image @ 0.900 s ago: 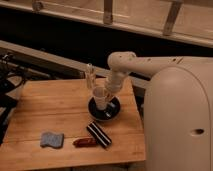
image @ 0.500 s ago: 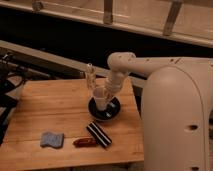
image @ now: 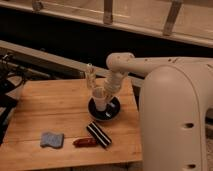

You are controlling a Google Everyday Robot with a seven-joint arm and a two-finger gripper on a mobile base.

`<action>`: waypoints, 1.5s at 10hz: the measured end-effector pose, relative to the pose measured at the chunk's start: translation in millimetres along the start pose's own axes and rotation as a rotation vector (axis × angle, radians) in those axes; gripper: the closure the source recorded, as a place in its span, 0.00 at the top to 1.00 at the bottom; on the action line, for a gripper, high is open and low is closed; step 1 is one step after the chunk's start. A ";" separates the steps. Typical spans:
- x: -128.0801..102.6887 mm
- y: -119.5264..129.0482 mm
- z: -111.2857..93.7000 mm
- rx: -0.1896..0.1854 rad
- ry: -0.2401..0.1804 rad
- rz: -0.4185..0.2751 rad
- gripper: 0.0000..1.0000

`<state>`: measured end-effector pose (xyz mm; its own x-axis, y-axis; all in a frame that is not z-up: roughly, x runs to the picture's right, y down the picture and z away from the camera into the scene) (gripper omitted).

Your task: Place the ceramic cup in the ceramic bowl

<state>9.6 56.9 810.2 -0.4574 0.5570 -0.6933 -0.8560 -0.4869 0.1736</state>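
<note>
1. Cup point(image: 99, 100) stands upright inside the bowl point(image: 116, 113), toward the bowl's 10 o'clock side. Its base looks down on the bowl floor, but contact is not confirmed.
2. Bowl sits on the right half of the table point(image: 55, 107).
3. Gripper point(image: 107, 90) is at the cup's rim on the 1 o'clock side, with the arm reaching in from 2 o'clock. Cannot tell whether it is clamped on the cup or has let go.
4. Progress (judgement): placement nearly complete, as the cup is within the bowl's rim. Remaining: release, if not already done, then lift clear without tipping the cup.
5. Cup appearance: small, white, glossy, slightly tapered, mouth up, no evident tilt, clearly narrower than the bowl. Bowl is dark, shallow and low-rimmed.
6. Neighbours, from the bowl:
   - bottle point(image: 90, 76) near, at 11 o'clock
   - striped block point(image: 99, 135) near, at 6 o'clock
   - red item point(image: 85, 142) at 7 o'clock
   - blue sponge point(image: 51, 139) at 8 o'clock, well apart
</note>
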 end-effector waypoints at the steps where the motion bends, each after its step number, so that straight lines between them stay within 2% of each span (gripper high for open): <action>1: 1.4 2.3 0.5 0.001 0.001 -0.003 0.46; 4: 0.7 2.3 -1.5 0.010 0.006 0.000 0.79; 6: 1.8 6.0 -2.2 0.012 0.009 -0.004 0.89; 10: 2.2 8.5 -6.4 0.015 0.014 -0.004 0.90; 15: 6.8 19.5 -42.5 0.000 -0.020 -0.043 0.90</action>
<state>0.0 22.6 779.1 -0.4253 0.5906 -0.6858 -0.8748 -0.4625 0.1441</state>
